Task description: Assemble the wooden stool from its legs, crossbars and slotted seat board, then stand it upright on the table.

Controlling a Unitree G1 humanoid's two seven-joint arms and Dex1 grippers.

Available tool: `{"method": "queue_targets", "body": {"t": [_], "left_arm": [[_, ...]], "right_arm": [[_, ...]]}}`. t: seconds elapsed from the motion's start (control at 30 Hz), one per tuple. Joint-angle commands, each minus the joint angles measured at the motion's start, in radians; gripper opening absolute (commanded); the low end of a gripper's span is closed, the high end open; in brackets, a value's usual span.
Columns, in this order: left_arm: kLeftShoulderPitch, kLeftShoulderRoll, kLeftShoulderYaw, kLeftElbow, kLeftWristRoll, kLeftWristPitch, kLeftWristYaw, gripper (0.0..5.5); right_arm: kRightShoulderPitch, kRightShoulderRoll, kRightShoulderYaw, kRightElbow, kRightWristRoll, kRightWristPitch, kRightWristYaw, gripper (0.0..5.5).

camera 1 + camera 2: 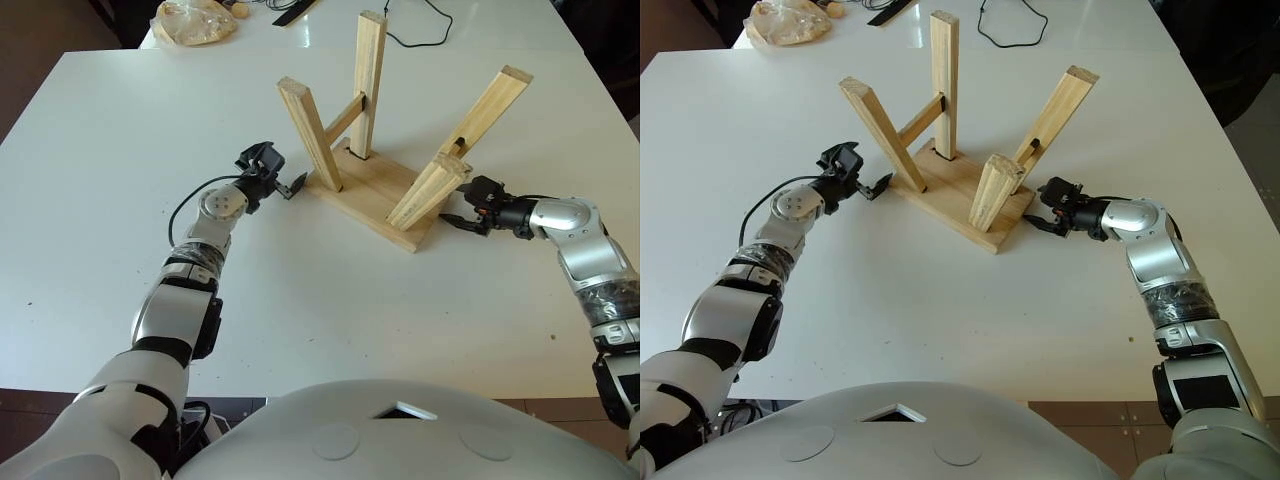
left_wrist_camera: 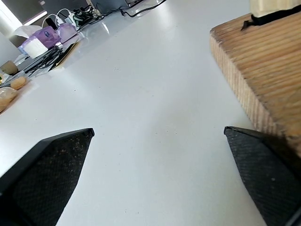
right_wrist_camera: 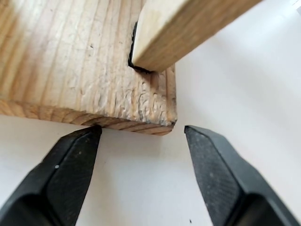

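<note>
The wooden stool lies upside down on the white table (image 1: pixel 330 300): its seat board (image 1: pixel 375 195) is flat on the surface and several legs (image 1: pixel 368 85) point up and outward. A crossbar (image 1: pixel 343 117) joins the two left legs. My left gripper (image 1: pixel 290 187) is open, low on the table by the board's left corner; the board edge (image 2: pixel 263 70) is just beyond one of its fingers (image 2: pixel 263 174). My right gripper (image 1: pixel 455 218) is open at the board's right corner (image 3: pixel 155 113), below a leg (image 3: pixel 188 23) set in its slot. Its fingertips (image 3: pixel 66 174) stand just short of the edge.
A plastic bag of food (image 1: pixel 195 22) lies at the back left. A black cable (image 1: pixel 420 30) trails along the far edge. Small boxes and clutter (image 2: pixel 47 40) sit beyond the table. Bare table stretches in front of the stool.
</note>
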State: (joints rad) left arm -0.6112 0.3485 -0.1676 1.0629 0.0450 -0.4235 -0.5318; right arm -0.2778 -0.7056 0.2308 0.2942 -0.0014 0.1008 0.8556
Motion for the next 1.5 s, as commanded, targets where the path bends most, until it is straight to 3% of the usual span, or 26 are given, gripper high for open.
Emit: {"method": "queue_targets", "body": {"t": [0.03,0.27,0.47,0.67,0.83,1.13,1.37,1.5], "left_arm": [[0.146,0.017,-0.049,-0.2,-0.037,0.03,-0.24,5.14],[0.469,0.192,-0.058,-0.806,-0.113,0.25,-0.344,5.14],[0.627,0.262,-0.027,-1.073,-0.145,0.431,-0.326,5.14],[0.592,0.267,0.014,-1.033,-0.117,0.499,-0.266,5.14],[0.561,0.251,0.036,-1.001,-0.117,0.519,-0.225,5.14],[0.565,0.227,0.026,-0.997,-0.104,0.526,-0.204,5.14],[0.571,0.226,0.008,-0.985,-0.084,0.513,-0.199,5.14],[0.564,0.216,0.003,-0.978,-0.078,0.512,-0.191,5.14]], "right_arm": [[0.05,0.062,0.059,0.01,-0.029,-0.001,0.014,3.3],[0.079,0.058,0.06,-0.019,-0.042,-0.011,-0.002,3.3],[0.109,0.033,0.061,-0.078,-0.022,-0.011,0.034,3.3],[0.096,-0.024,-0.012,-0.083,0.002,0.022,0.032,3.3],[-0.026,-0.041,-0.134,-0.043,0.072,0.112,0.027,3.3],[-0.355,0.097,-0.311,-0.162,0.276,0.341,-0.09,3.3],[-0.479,0.11,-0.249,-0.184,0.194,0.31,-0.159,3.3],[-0.507,0.156,-0.271,-0.196,0.227,0.317,-0.176,3.3]]}}
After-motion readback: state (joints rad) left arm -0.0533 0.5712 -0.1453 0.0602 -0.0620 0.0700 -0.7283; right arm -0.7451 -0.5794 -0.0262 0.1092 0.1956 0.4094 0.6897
